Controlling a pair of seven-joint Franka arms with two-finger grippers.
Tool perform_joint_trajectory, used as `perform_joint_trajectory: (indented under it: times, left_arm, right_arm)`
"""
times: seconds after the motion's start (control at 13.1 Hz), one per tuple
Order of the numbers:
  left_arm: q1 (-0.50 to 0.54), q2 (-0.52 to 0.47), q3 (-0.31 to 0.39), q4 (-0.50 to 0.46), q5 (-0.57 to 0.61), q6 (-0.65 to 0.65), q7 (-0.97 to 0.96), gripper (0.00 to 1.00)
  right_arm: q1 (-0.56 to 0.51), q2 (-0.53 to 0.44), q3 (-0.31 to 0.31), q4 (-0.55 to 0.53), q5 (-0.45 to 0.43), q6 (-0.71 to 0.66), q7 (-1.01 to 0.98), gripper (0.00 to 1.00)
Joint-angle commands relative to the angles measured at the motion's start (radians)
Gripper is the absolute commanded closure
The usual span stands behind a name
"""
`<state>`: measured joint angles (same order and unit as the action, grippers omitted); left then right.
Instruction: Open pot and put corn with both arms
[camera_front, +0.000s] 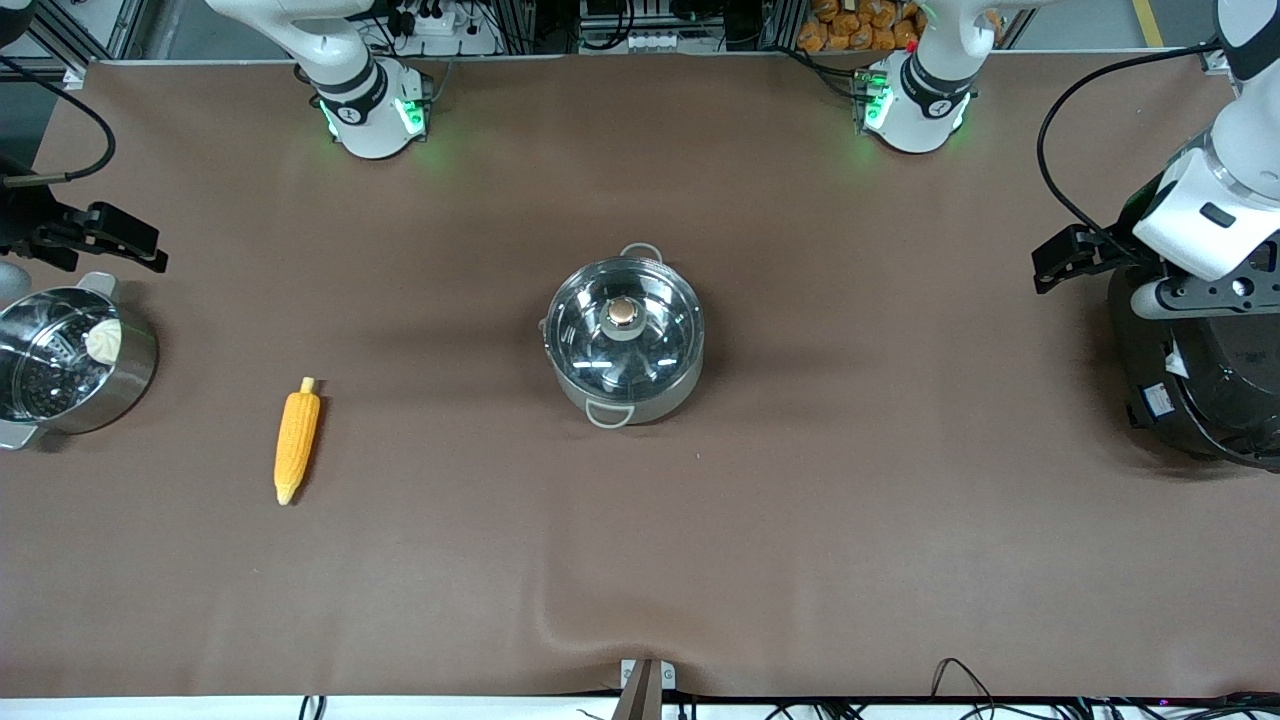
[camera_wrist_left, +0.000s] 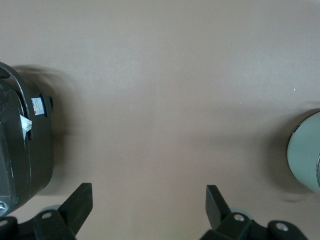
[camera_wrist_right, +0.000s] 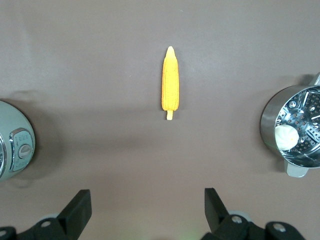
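Corn (camera_front: 297, 440): front view, nearest the camera; flat on the worktop (camera_front: 800, 560), toward the right arm's end, well apart from pot, pale stub pointing toward the bases.
Pot (camera_front: 624, 342): mid-worktop, farther from camera than the corn; glass lid (camera_front: 655, 310) on, coppery knob (camera_front: 624, 314) centred. Nothing started yet.
Right tool (camera_front: 100, 240): over the worktop edge beside the steamer pot (camera_front: 70, 365).
Left tool (camera_front: 1075, 258): over the worktop beside the rice cooker (camera_front: 1195, 385).
Left wrist: fingers (camera_wrist_left: 75, 205) spread wide, nothing between; rice cooker and pot edge (camera_wrist_left: 305, 157) in view.
Right wrist: fingers (camera_wrist_right: 216, 205) spread wide, empty; corn (camera_wrist_right: 170, 80) ahead, steamer pot (camera_wrist_right: 295, 130) with bun (camera_wrist_right: 285, 136) to one side.
Handling, lid: likely glass, fragile, some weight; take by the knob, lift straight.
Handling, corn: looks light, stiff, ribbed; tapered, may roll. Pinch across mid-body.
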<state>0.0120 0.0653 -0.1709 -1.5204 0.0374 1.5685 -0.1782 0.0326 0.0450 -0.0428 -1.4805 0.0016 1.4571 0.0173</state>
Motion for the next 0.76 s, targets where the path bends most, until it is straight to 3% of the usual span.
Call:
perform_joint_trajectory:
  times: [0.0, 0.46, 0.69]
  left_arm:
    - [0.005, -0.013, 0.005, 0.006, -0.030, -0.021, 0.023, 0.00]
    - [-0.010, 0.005, -0.013, 0.029, -0.028, -0.025, -0.001, 0.00]
    - [-0.087, 0.059, -0.051, 0.055, -0.028, -0.021, -0.160, 0.00]
  right_arm:
    - [-0.022, -0.016, 0.015, -0.009, -0.012, -0.006, -0.017, 0.00]
    - [-0.030, 0.001, 0.012, -0.017, -0.008, 0.003, -0.019, 0.00]
    - [-0.057, 0.021, 0.012, -0.110, 0.000, 0.072, -0.042, 0.00]
